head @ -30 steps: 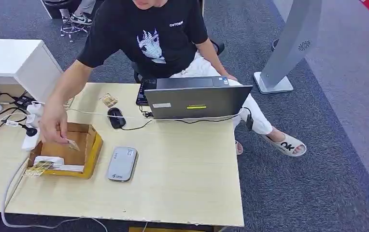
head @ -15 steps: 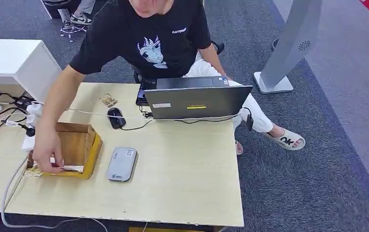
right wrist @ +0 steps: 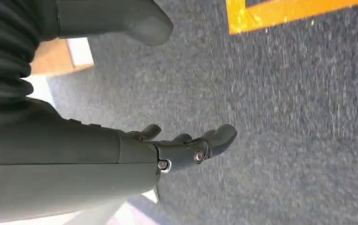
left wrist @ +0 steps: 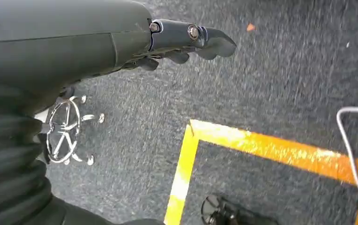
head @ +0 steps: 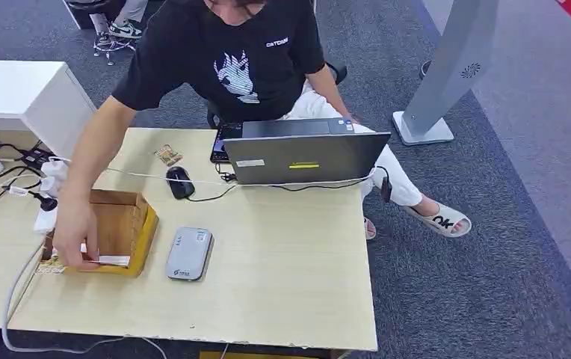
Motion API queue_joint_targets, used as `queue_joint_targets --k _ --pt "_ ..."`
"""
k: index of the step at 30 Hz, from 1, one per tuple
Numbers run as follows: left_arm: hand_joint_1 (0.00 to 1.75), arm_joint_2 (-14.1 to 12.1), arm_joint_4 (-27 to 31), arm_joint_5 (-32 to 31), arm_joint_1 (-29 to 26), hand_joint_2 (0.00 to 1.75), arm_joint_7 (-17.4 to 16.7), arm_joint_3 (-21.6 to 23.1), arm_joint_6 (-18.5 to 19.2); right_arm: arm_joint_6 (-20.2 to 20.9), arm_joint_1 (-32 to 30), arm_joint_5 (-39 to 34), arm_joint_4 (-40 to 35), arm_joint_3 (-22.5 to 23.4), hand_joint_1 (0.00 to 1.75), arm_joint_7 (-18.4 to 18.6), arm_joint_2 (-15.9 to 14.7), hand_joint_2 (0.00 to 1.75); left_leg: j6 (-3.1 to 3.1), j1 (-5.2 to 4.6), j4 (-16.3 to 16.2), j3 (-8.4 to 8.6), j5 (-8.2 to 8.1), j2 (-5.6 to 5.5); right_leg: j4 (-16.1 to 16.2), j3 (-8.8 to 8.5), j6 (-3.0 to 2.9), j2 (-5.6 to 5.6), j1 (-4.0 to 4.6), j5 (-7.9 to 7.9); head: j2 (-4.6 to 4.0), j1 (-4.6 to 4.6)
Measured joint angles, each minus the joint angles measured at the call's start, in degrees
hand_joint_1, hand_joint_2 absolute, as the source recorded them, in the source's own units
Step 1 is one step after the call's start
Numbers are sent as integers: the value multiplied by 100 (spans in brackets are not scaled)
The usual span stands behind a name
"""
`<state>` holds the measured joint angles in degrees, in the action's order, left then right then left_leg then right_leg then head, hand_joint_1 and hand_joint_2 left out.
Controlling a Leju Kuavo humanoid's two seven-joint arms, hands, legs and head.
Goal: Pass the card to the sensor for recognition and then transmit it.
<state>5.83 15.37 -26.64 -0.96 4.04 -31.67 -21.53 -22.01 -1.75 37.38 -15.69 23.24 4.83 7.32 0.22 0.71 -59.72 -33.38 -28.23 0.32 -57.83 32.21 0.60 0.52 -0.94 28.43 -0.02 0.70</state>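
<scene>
Head view: a person's hand (head: pixel 73 232) rested on cards (head: pixel 107 259) at the cardboard box's (head: pixel 142 233) near end, just left of the grey card reader (head: pixel 188 253). Wrist views: left hand (left wrist: pixel 186 42) and right hand (right wrist: pixel 186 147) hung over carpet, fingers apart, holding nothing. Reaching in now risked striking that person's hand.

You see the left robot hand (left wrist: pixel 186 44) with a dark grey smooth shell, black fingers (left wrist: pixel 214 44) and two small silver screws at the knuckle. The right robot hand (right wrist: pixel 186 145) looks the same, with a ribbed black cover at the wrist.
</scene>
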Motion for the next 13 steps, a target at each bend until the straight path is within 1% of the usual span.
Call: queue_joint_targets --k 2,3,4,13 --pt "0 -39 24 181 -52 175 -15 190 143 147 -43 -257 -44 -143 0 -39 -48 175 0 0 0 0 0 0 0 0 0 0 0 0 0 0" --pt "0 -61 41 277 -76 0 -18 294 218 229 -64 -391 -65 -221 0 -48 -74 175 0 0 0 0 0 0 0 0 0 0 0 0 0 -4" --pt "0 -76 52 361 -96 0 -26 385 285 298 -84 -508 -85 -289 0 -53 -90 0 0 0 0 0 0 0 0 0 0 0 0 0 0 -2" --pt "0 -238 208 1165 -304 0 -160 1270 925 958 -276 -1625 -278 -927 0 -197 -282 0 0 0 0 0 -1 0 0 0 1 0 0 1 0 -2"
